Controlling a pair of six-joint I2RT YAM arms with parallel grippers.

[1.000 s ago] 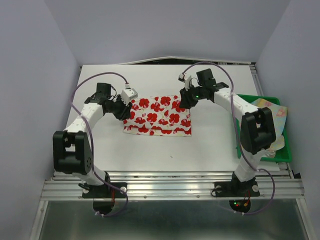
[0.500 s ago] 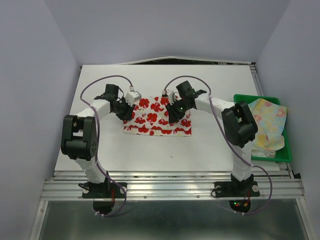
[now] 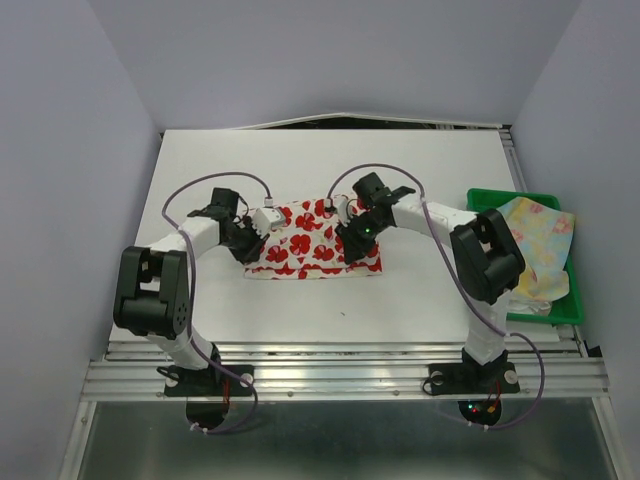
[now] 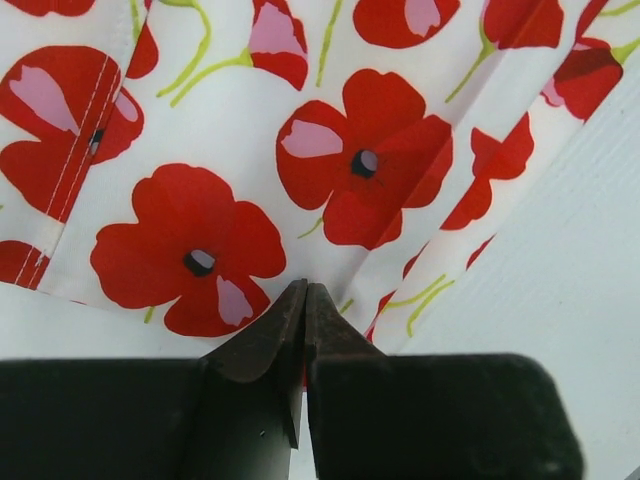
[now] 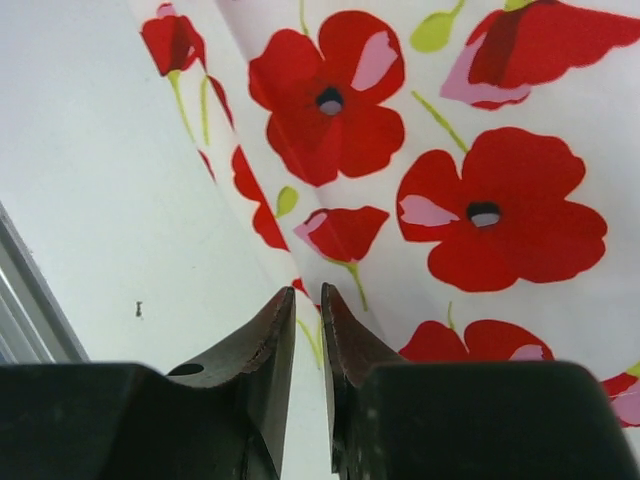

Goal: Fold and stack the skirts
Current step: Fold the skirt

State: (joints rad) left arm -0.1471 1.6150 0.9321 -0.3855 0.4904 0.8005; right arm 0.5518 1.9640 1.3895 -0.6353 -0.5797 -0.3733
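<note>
Skirt (image 3: pixel 312 250), red-flowered, touched by left gripper (image 4: pixel 305 296), right gripper (image 5: pixel 308 298)

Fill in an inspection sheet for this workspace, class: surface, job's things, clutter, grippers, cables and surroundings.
Surface: white table, with one small dark speck near the front.
Job's things: red-flowered skirt lies mid-table and looks partly folded; pastel floral skirt sits crumpled in the green tray at the right edge.
Clutter: nothing seen.
Grippers: left gripper and right gripper each touch an edge of the red-flowered skirt.
Cables: purple cables arch over both arms.
Surroundings: plain pale walls; metal rail along the near edge.
</note>
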